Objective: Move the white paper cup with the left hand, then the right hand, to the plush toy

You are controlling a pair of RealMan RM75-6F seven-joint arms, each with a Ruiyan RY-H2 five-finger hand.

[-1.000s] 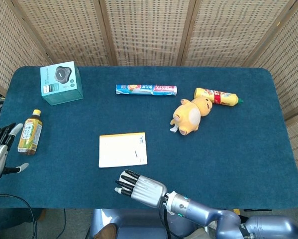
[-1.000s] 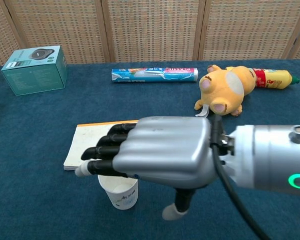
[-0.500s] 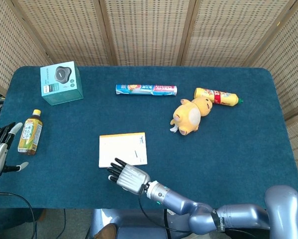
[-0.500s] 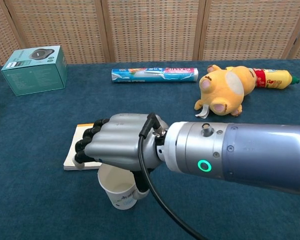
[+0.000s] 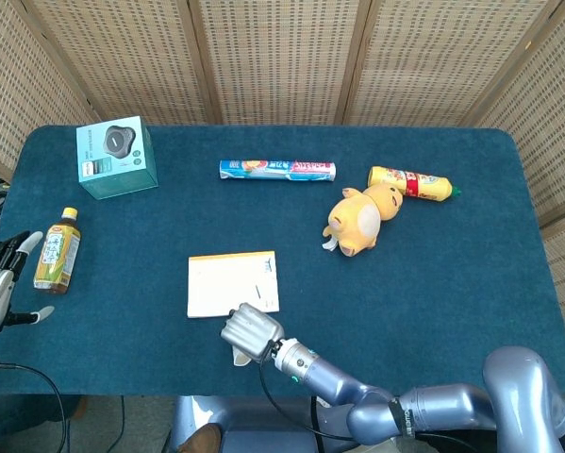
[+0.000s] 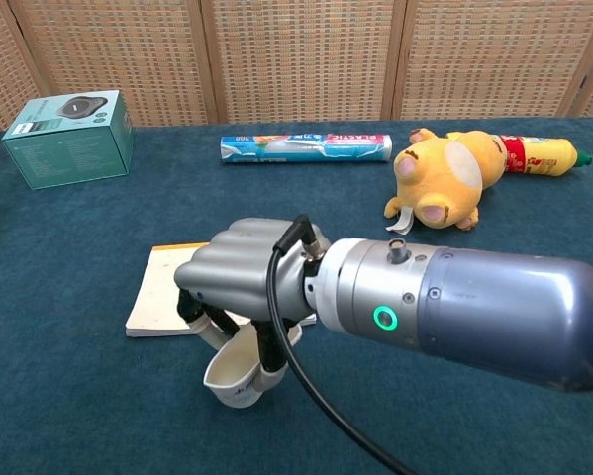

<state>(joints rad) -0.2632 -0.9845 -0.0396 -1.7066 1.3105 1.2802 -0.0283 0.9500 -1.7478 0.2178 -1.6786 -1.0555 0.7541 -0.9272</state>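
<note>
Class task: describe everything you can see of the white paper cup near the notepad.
The white paper cup is small, with a faint printed mark low on its side. It sits tilted, its open rim squashed out of round, on the dark blue tablecloth just in front of the notepad. The right robot hand grips it from above, dark fingers pressing its rim.

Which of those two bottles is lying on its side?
Both: the yellow squeeze bottle with the red label, beside the plush toy, and the green-labelled tea bottle.
</note>
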